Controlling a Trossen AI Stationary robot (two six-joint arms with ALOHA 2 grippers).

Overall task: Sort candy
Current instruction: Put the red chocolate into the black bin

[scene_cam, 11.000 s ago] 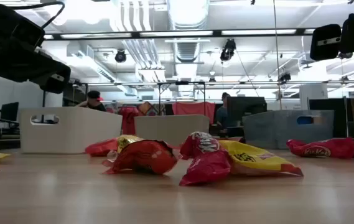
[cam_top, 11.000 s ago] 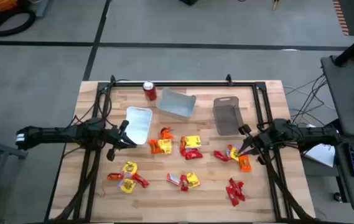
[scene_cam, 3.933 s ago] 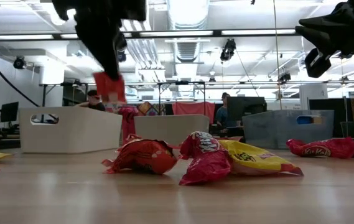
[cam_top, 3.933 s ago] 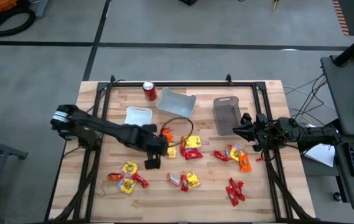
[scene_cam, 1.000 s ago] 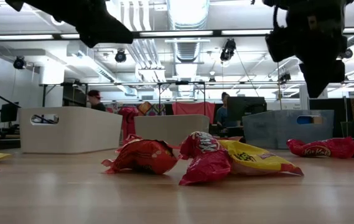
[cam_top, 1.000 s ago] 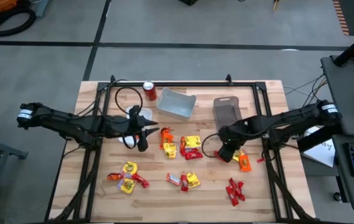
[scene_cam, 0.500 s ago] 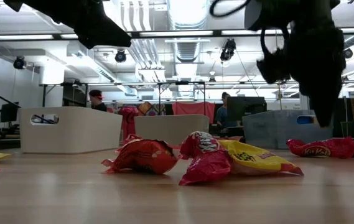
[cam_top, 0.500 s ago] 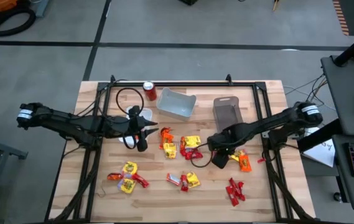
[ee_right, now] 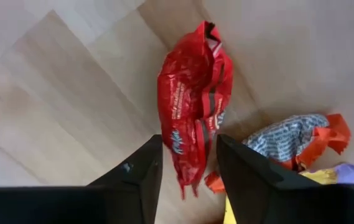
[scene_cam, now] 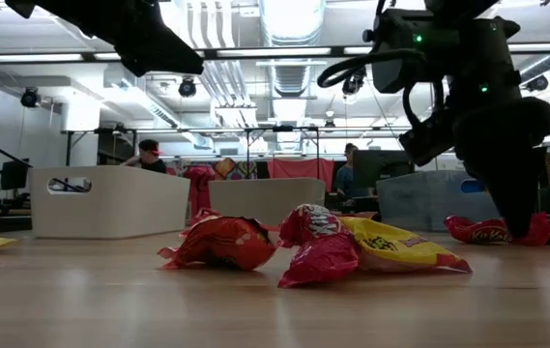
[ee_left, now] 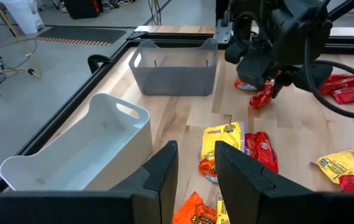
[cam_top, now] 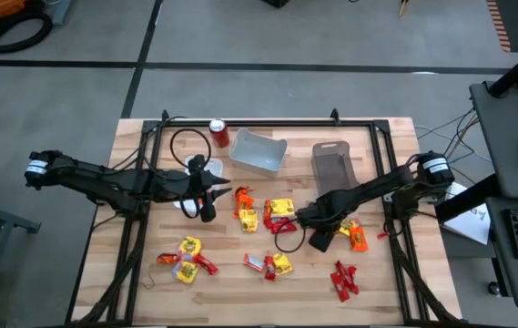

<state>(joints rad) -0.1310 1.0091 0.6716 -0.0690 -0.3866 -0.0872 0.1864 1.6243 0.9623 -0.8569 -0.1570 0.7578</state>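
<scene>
The candy lies scattered on the wooden table (cam_top: 149,292): yellow and red packets in the middle (cam_top: 272,214), near left (cam_top: 187,260) and near right (cam_top: 342,278). My right gripper (ee_right: 192,180) points down, open, over a red candy packet (ee_right: 192,106); its fingers stand on either side of the packet's end. I cannot tell whether they touch it. The low view shows this gripper (scene_cam: 518,208) just above the red packet (scene_cam: 487,230). My left gripper (ee_left: 195,168) hangs above the white bin (ee_left: 83,149), its fingers a little apart with nothing between them.
A grey bin (cam_top: 331,169), a pale bin (cam_top: 259,150) and a red soda can (cam_top: 219,134) stand along the table's far side. A black frame (cam_top: 268,123) runs around the table. An orange and grey wrapper (ee_right: 301,140) lies beside the red packet.
My right gripper has come down toward the red candy packet and a little toward the table's left edge, tipping until it points straight down. Some of the candy on the table has moved.
</scene>
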